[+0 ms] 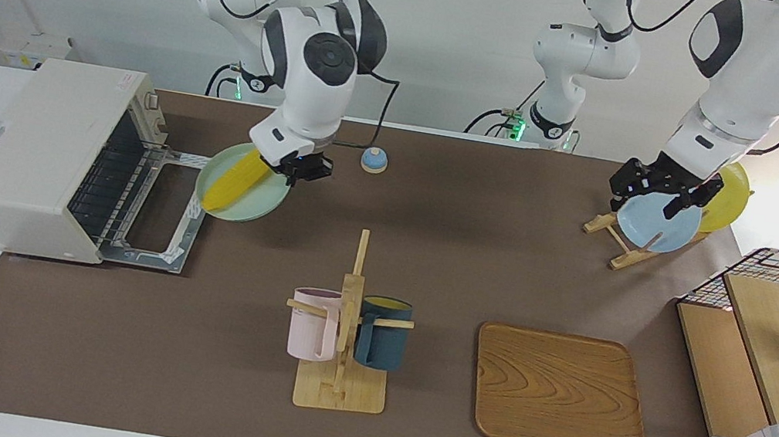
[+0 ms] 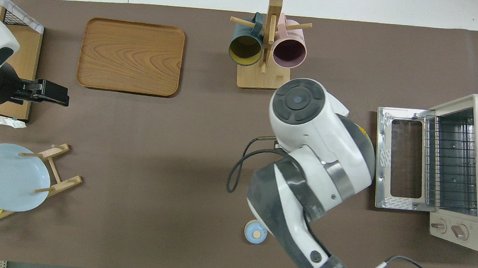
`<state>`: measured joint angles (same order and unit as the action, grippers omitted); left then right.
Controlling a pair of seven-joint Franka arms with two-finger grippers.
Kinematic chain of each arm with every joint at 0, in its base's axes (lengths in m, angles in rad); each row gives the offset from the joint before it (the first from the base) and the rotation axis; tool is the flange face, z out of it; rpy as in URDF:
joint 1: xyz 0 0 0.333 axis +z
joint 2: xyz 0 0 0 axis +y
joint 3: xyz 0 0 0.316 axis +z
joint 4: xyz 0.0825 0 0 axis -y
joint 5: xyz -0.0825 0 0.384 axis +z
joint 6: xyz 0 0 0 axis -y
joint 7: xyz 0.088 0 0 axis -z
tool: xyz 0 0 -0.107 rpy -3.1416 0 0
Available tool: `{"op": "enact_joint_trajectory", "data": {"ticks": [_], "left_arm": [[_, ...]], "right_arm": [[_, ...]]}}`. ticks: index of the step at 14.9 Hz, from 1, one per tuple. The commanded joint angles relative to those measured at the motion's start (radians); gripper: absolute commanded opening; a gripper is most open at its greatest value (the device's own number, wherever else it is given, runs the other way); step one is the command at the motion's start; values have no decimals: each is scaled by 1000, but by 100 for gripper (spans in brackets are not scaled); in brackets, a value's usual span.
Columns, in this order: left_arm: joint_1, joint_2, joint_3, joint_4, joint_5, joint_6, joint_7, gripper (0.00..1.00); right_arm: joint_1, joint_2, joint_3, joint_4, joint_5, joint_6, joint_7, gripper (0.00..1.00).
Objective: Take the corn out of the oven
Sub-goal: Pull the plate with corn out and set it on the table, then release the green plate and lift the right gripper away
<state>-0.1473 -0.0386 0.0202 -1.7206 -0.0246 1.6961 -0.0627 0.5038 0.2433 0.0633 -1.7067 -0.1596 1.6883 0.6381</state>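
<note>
Corn [image 1: 237, 179]: smooth, glossy yellow. Oven [image 1: 48, 153]: matt off-white casing, shiny metal door frame, wire rack. Tray [image 1: 560, 391]: grained wood. Table cover [image 1: 177, 372]: matt brown.

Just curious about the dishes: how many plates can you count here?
3: a green plate carrying the corn, held by the right gripper beside the oven door; blue plate and yellow plate in the rack.
</note>
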Motion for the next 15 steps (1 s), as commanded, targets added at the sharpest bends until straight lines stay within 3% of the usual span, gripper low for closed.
{"op": "enact_joint_trajectory", "data": {"ticks": [1,4,10,13,15], "left_arm": [[12,-12,-8,-8,17,1,4,100],[12,-12,-8,-7,17,2,4,100],[12,-12,-8,-8,17,4,1,100],[12,-12,-8,-8,17,4,3,100],[12,-12,-8,-8,17,1,4,100]], "right_arm": [[76,215,3,253,-8,-84,151,0],[133,292,15,315,18,-11,251,0],[153,268,24,176,86,192,268,0],[153,248,29,75,115,359,269,0],[151,246,29,62,118,378,269,0]]}}
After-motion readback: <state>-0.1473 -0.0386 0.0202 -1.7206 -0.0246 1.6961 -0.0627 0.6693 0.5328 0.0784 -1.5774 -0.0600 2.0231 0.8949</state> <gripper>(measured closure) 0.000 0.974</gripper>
